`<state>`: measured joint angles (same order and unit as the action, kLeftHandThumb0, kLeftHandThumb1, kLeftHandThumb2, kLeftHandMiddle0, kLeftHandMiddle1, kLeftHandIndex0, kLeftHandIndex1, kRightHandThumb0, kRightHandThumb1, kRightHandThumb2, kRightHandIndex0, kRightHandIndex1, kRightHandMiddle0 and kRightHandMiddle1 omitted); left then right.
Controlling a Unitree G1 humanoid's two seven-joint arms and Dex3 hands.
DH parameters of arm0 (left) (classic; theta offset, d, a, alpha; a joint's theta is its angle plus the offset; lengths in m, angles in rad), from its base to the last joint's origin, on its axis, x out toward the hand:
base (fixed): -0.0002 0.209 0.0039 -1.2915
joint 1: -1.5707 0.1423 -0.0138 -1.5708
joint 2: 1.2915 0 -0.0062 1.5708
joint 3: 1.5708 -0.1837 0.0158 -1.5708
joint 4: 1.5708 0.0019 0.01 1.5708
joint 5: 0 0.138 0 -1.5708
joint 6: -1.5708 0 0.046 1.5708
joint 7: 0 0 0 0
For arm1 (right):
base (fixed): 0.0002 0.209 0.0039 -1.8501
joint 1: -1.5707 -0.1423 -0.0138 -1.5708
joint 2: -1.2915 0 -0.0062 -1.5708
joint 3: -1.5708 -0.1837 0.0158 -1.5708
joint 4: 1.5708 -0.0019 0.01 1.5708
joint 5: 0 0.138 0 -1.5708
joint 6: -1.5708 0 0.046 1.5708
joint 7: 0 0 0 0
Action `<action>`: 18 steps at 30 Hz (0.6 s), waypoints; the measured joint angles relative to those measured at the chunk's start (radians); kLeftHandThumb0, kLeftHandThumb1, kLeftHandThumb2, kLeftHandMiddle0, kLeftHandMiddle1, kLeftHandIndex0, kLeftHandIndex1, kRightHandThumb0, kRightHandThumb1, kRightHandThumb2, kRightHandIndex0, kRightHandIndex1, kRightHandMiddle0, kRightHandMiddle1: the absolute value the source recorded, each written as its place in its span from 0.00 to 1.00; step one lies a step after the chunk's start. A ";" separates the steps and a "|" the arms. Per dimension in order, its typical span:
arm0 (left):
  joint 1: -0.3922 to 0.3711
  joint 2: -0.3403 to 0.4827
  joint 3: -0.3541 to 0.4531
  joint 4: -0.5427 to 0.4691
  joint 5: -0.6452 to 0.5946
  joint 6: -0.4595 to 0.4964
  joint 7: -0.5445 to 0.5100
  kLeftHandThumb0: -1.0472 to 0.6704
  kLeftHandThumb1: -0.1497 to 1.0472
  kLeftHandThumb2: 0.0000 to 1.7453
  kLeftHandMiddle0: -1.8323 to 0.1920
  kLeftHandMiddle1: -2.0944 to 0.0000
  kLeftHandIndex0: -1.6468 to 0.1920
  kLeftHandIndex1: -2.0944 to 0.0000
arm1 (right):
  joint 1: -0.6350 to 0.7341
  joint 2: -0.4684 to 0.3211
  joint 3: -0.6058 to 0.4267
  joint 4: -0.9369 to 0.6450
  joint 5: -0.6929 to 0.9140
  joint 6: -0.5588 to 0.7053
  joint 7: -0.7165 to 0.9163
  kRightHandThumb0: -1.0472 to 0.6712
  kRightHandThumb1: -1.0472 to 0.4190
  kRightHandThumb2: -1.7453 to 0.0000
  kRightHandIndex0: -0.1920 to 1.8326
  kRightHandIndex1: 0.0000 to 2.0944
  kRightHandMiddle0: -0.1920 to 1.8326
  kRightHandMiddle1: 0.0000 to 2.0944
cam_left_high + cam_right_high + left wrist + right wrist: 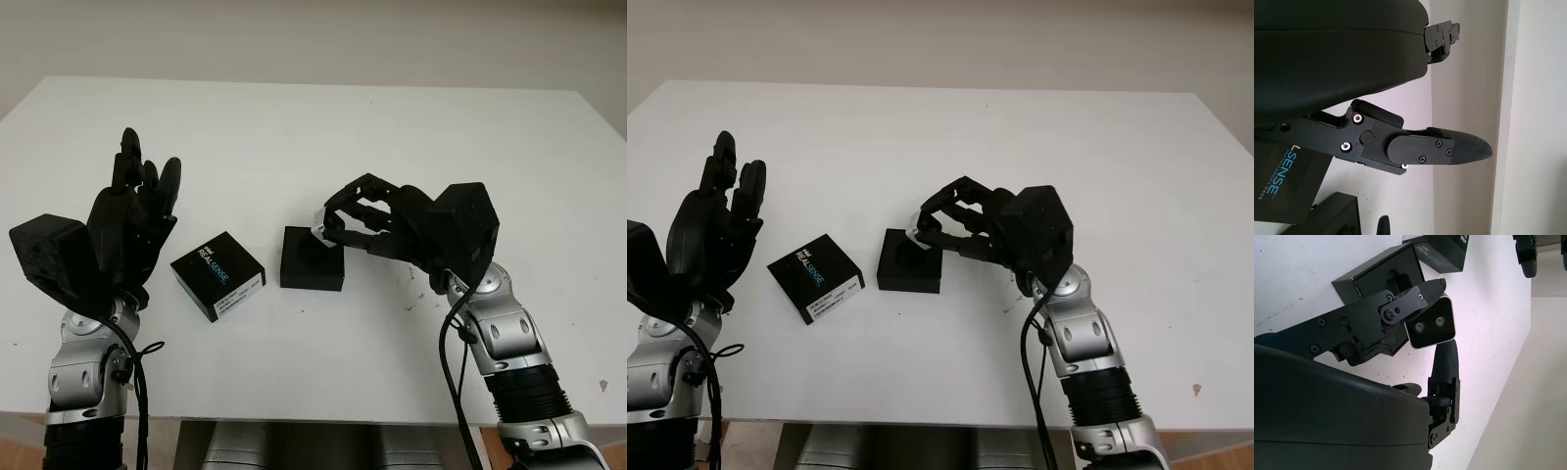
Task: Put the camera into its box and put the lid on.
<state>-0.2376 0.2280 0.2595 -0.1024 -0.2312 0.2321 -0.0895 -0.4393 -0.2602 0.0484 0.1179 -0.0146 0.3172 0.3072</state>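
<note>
The black open box sits mid-table. Just left of it lies its black lid printed REALSENSE, also seen in the left wrist view. My right hand hovers over the box's right part, fingers curled around the small silver camera. In the right wrist view the camera shows two lenses and is pinched between fingers just above the box. My left hand is raised, open, left of the lid.
The white table stretches wide behind and to both sides of the box. Its front edge runs close below the arms. A small dark scuff marks the table by the right wrist.
</note>
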 measured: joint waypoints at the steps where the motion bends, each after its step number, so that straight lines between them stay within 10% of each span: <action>1: 0.000 0.000 0.000 0.000 0.000 0.000 0.001 0.21 1.00 0.19 1.00 1.00 1.00 0.99 | -0.002 -0.002 0.000 0.002 0.000 -0.001 0.001 0.37 0.08 0.97 0.27 0.02 0.27 0.77; 18: 0.000 0.000 -0.002 0.000 0.002 -0.002 0.004 0.21 1.00 0.20 1.00 1.00 1.00 0.99 | -0.032 -0.024 0.019 0.028 -0.025 0.009 0.044 0.36 0.09 0.97 0.26 0.02 0.27 0.78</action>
<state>-0.2375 0.2279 0.2572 -0.1024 -0.2288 0.2306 -0.0855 -0.4712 -0.2841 0.0675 0.1461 -0.0391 0.3267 0.3513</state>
